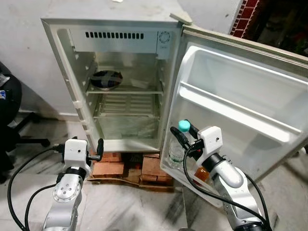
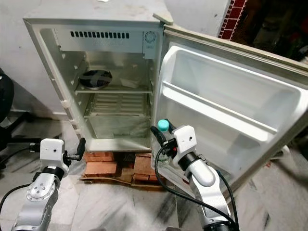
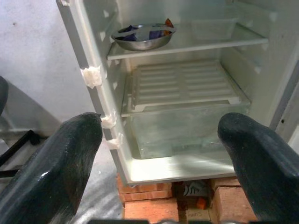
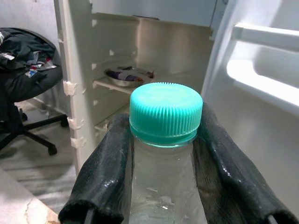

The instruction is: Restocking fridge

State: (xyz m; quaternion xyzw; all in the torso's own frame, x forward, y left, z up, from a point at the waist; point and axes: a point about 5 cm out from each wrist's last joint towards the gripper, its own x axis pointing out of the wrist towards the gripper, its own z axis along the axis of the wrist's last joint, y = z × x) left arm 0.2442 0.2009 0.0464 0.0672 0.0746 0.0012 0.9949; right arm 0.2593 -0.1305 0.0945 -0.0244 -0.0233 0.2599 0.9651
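A small white fridge (image 1: 72, 67) stands open on bricks, its door (image 1: 240, 110) swung out to the right. My right gripper (image 1: 184, 133) is shut on a clear water bottle (image 4: 163, 186) with a teal cap (image 1: 184, 125), held upright at the door's lower shelf (image 1: 168, 166). Both fingers (image 4: 105, 172) clamp the bottle's neck. An orange item (image 1: 201, 174) sits low in the door behind my right arm. My left gripper (image 1: 97, 150) is open, low in front of the fridge's bottom left corner, with nothing between its fingers (image 3: 51, 163). A steel bowl (image 1: 107, 79) rests on the upper shelf.
Bricks (image 1: 130, 169) prop the fridge off the floor. A black office chair (image 1: 9, 110) stands at the far left. Black cables (image 1: 19, 168) trail from both arms. A brick wall (image 1: 243, 17) shows at the top right. A clear crisper drawer (image 3: 182, 130) fills the fridge bottom.
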